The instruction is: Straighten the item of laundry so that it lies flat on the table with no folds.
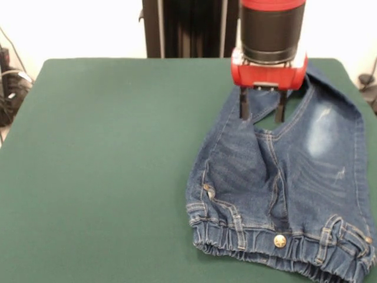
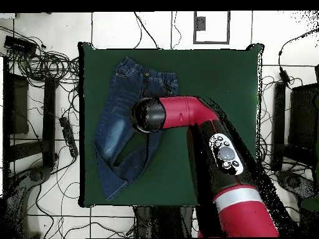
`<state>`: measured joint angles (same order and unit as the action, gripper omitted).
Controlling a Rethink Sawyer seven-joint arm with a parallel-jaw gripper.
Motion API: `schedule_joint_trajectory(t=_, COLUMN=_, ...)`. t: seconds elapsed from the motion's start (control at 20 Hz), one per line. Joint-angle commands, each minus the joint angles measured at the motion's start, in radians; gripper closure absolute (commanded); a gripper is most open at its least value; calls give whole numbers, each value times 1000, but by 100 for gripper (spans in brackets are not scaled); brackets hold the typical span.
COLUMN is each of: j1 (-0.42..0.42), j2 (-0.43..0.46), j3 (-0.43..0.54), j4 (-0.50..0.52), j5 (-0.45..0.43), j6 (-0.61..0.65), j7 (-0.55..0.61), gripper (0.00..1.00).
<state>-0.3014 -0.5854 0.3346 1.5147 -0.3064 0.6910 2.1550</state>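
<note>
The item of laundry [image 1: 283, 177], a small pair of blue jeans, lies on the right part of the green table [image 1: 106, 165]. Its gathered waistband with a brass button [image 1: 280, 240] is at the near edge, and the legs run away toward the far right corner. One leg is creased and folded inward near the crotch. My gripper [image 1: 263, 118] stands open just above that spot, its fingers apart, one over the denim edge and the other over a green gap. From overhead the jeans [image 2: 121, 124] show at the table's [image 2: 212, 81] left side, and the arm's wrist [image 2: 148, 115] hides the gripper.
The jeans reach close to the table's right edge [image 1: 371, 194] in the front view. Cables [image 2: 50, 68] and dark equipment lie on the floor around the table. A black stand [image 1: 188, 29] rises behind the far edge.
</note>
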Motion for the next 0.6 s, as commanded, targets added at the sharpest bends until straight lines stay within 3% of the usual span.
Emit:
schedule_joint_trajectory(t=0.05, j1=-2, j2=38, j3=98, j4=-91, j5=-41, j6=135, j7=-231, gripper=0)
schedule_joint_trajectory(t=0.6, j1=-112, j2=64, j3=137, j4=-161, j5=-63, j6=228, j7=-358, gripper=0)
